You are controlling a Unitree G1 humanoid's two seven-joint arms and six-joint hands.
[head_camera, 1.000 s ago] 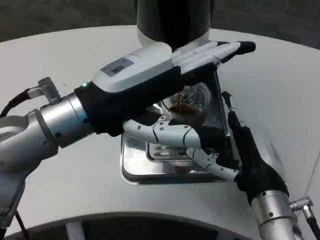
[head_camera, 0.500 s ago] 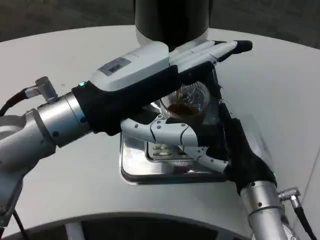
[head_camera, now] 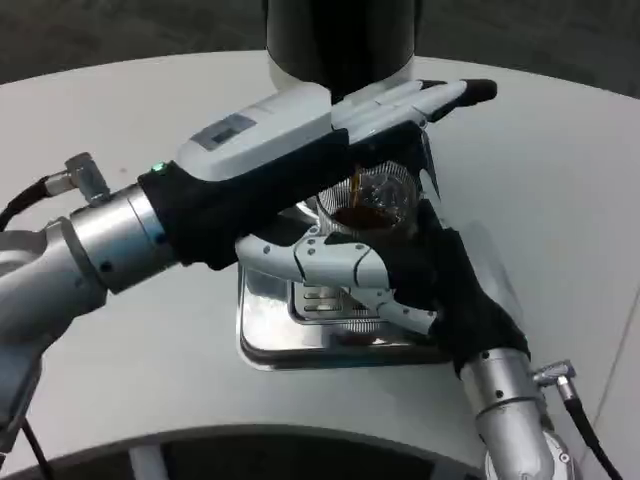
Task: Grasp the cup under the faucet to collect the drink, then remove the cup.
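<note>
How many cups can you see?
1. The clear cup stands on the metal drip tray, under the dark dispenser, with brown drink in it. The robot's arms may hide more.

Honestly nothing readable here. The only candidate is a small grey label patch on the white back of the left hand (head_camera: 290, 130), and whatever's printed on it is too blurry to make out. Just behind that label, near the wrist, there's a tiny green light, no text with it.
</note>
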